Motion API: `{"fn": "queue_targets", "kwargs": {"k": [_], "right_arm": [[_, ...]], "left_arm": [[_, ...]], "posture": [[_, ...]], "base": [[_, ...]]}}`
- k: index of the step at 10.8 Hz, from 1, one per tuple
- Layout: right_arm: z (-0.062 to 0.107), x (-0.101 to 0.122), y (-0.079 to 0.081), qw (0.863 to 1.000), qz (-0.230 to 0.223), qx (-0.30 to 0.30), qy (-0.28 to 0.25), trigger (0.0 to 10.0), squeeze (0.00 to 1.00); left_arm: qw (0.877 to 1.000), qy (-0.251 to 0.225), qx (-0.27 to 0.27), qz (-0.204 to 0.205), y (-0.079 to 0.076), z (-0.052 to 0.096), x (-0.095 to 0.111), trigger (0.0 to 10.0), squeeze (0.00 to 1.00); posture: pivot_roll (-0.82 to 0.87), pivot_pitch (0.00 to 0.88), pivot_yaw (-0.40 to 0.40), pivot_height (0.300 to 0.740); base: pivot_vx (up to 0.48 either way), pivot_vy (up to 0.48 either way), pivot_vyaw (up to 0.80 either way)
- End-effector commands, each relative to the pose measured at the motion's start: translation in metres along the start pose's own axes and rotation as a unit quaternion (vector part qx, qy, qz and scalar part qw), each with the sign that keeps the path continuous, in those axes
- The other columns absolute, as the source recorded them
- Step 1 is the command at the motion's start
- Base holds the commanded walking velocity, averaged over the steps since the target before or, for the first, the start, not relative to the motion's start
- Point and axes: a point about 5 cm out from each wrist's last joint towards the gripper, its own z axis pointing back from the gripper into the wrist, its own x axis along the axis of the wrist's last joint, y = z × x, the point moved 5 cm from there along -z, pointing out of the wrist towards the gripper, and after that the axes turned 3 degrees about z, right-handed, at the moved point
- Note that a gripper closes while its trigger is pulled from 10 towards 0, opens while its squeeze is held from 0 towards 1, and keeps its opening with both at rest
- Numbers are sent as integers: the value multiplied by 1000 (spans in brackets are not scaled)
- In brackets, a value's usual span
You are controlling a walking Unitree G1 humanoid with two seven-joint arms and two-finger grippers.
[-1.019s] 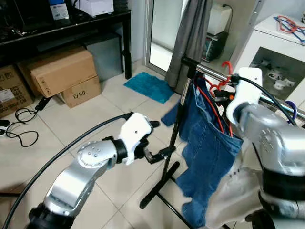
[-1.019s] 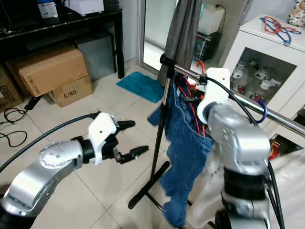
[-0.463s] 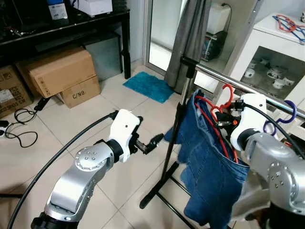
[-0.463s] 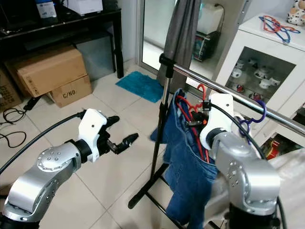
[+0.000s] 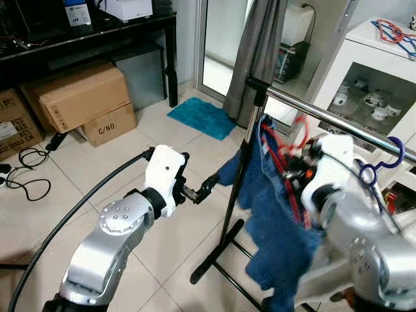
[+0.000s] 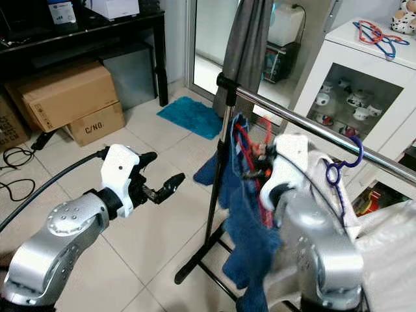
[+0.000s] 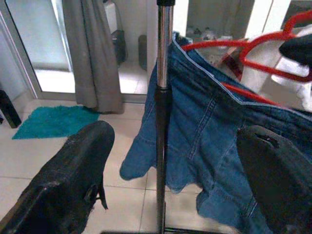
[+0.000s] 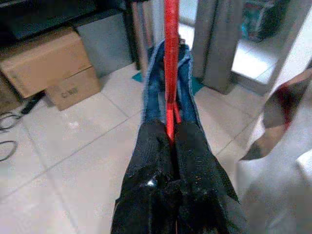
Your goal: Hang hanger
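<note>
Right wrist view: the right gripper (image 8: pixel 170 161) pinches the red hanger (image 8: pixel 171 63), draped with blue jeans (image 5: pixel 276 214), just below the rail (image 5: pixel 325 117). The left gripper (image 5: pixel 198 190), fingers spread wide, hovers beside the rack's upright pole (image 7: pixel 162 117).

place: home room | showing it: tiled floor (image 5: pixel 110 169), cardboard boxes (image 5: pixel 81 97), clothes rail (image 5: pixel 325 119), glass-fronted cabinet (image 6: pixel 344 97) standing by

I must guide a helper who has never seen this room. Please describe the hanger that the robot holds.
Find the metal clothes rail by the glass door. Beneath it, the right gripper pinches a red hanger carrying blue denim. The purple hanger further along the rail carries no denim.
</note>
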Motion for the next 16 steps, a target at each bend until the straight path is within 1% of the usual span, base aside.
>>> {"fn": "queue_targets", "kwargs": {"k": [1, 3, 6, 10, 12, 15, 16], "right_arm": [[5, 15, 4, 999, 1, 15, -41, 10000, 0], [6, 16, 11, 998, -5, 33, -48, 10000, 0], [6, 15, 13, 998, -7, 39, -50, 10000, 0], [8, 16, 15, 997, -6, 48, -53, 10000, 0], [14, 19, 17, 997, -6, 55, -60, 10000, 0], [23, 16, 19, 997, -3, 59, -57, 10000, 0], [26, 16, 20, 996, -1, 62, -57, 10000, 0]], "left_arm": [[1000, -2, 5, -2, 0, 2, 2, 10000, 0], [1000, 0, 3, -2, -1, 3, 2, 10000, 0], [1000, 1, 3, -2, -2, 4, 1, 10000, 0], [1000, -3, 3, -3, -1, 6, 3, 10000, 0], [1000, -7, 3, 1, -4, 9, 6, 10000, 0], [1000, -4, 3, 9, -7, 14, 3, 10000, 0], [1000, -2, 2, 10, -9, 16, 2, 10000, 0]], "posture": [[10, 0, -58, 740], [11, 0, -58, 740], [11, 2, -58, 740], [4, 9, -57, 740], [-10, 42, -58, 740], [-27, 68, -53, 740], [-32, 74, -50, 740]], "base": [[-277, 0, 0], [-285, 0, 0], [-277, 0, 0], [0, 0, 0], [0, 0, -800], [0, 0, 0], [0, 0, -800]]}}
